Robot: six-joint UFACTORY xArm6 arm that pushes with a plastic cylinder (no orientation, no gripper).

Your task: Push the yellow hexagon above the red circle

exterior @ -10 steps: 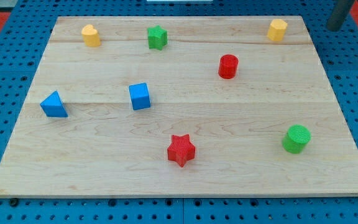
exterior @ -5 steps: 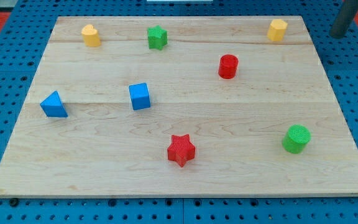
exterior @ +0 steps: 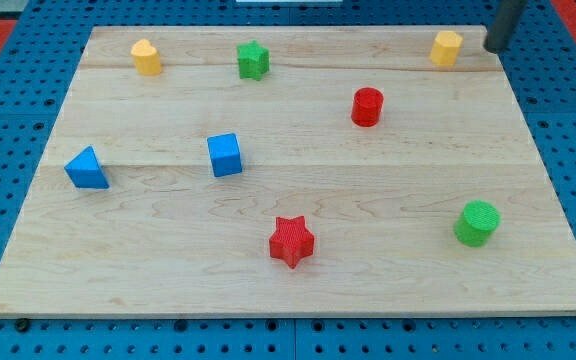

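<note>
My tip (exterior: 494, 47) is at the board's (exterior: 298, 290) top right corner, just right of the yellow hexagon (exterior: 446, 47) – apart, not touching. There is no gripper, only the rod. The red circle (exterior: 367, 106) is below-left of the hexagon, approx. mid-board.

A wooden board (exterior: 298, 290) lies on a blue pegboard (exterior: 568, 120); near its top edge sit a yellow block (exterior: 146, 57) and a green star (exterior: 253, 60); mid-left, a blue triangle (exterior: 87, 168) and blue cube (exterior: 224, 155); lower down, a red star (exterior: 291, 241) and a green cylinder (exterior: 477, 222).
</note>
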